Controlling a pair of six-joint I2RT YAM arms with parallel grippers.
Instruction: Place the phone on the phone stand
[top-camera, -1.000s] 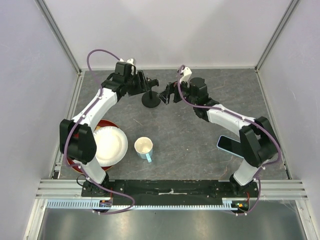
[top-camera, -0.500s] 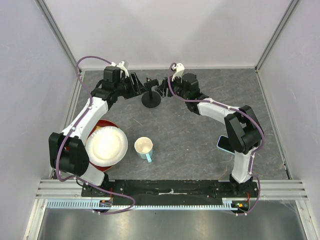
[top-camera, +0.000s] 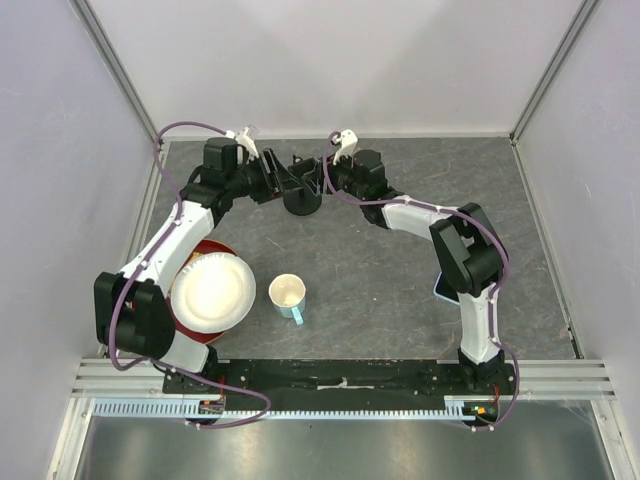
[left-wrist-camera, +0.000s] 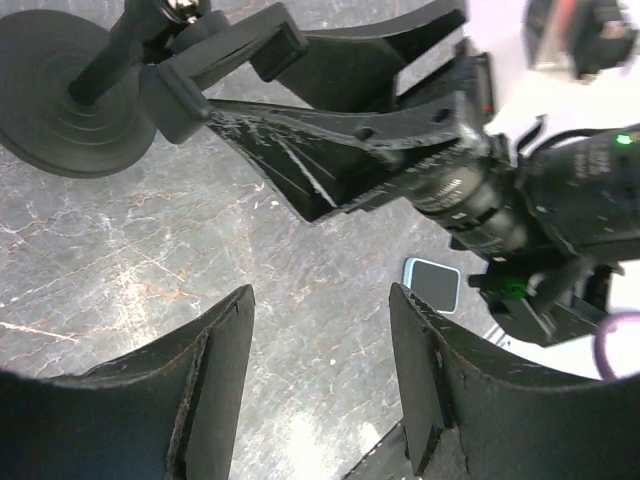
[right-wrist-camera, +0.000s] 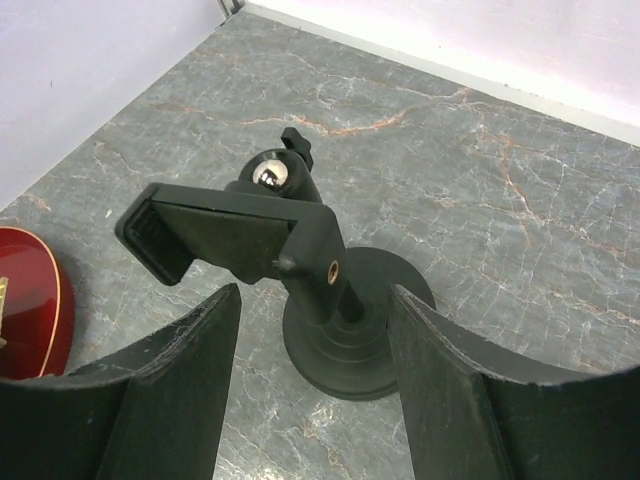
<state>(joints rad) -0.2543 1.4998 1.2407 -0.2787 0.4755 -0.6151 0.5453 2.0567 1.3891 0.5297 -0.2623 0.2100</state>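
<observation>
Standing near the table (top-camera: 400, 250) back edge: phone stand (top-camera: 302, 200); phone (left-wrist-camera: 432, 283) well apart.

No legible text — no labels, brands, numbers, signs.

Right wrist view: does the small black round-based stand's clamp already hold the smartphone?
No, the small black round-based phone stand has a bare clamp, with nothing seated in it.

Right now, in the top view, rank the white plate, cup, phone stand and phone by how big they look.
1. white plate, clearly largest.
2. cup and phone stand look about alike, so I won't rank them.
The phone is mostly hidden behind the right arm, so it is unranked.
</observation>
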